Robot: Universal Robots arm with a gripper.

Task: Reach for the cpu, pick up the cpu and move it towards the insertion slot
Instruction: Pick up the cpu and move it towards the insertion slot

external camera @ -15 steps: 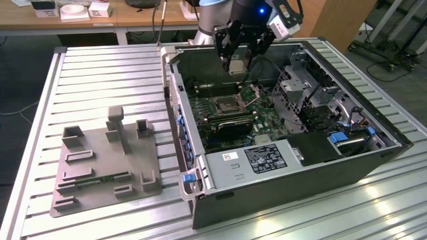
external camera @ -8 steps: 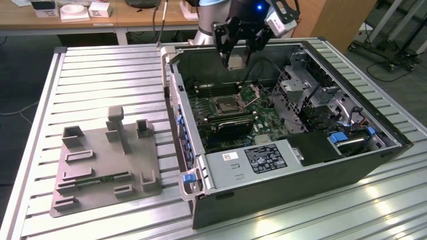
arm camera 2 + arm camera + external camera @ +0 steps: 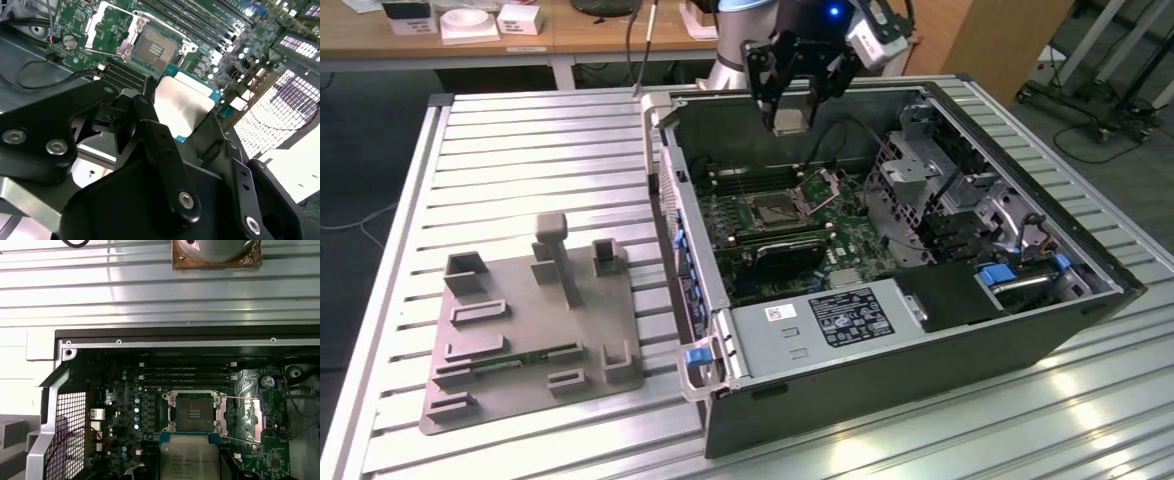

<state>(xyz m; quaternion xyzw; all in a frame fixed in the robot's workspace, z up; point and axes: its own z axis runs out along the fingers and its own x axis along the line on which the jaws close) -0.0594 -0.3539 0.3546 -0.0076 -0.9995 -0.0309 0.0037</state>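
In the exterior view my gripper (image 3: 790,108) hangs over the far end of the open computer case (image 3: 1067,330), shut on the cpu (image 3: 790,122), a small silvery square. The insertion slot (image 3: 771,211) lies below and a little nearer on the green motherboard (image 3: 847,245), with its hinged metal plate (image 3: 822,186) raised. The second wrist view has the cpu (image 3: 182,102) between my black fingers (image 3: 159,142), with the slot (image 3: 154,49) just past it. The cpu (image 3: 190,457) sits right beside the slot (image 3: 192,412) in the first wrist view.
A grey tray (image 3: 494,390) holding a thin green memory stick (image 3: 520,358) lies on the slatted table (image 3: 520,160) at the exterior view's left. Inside the case stand a metal drive cage (image 3: 947,185), loose cables (image 3: 854,130) and a power supply (image 3: 834,320).
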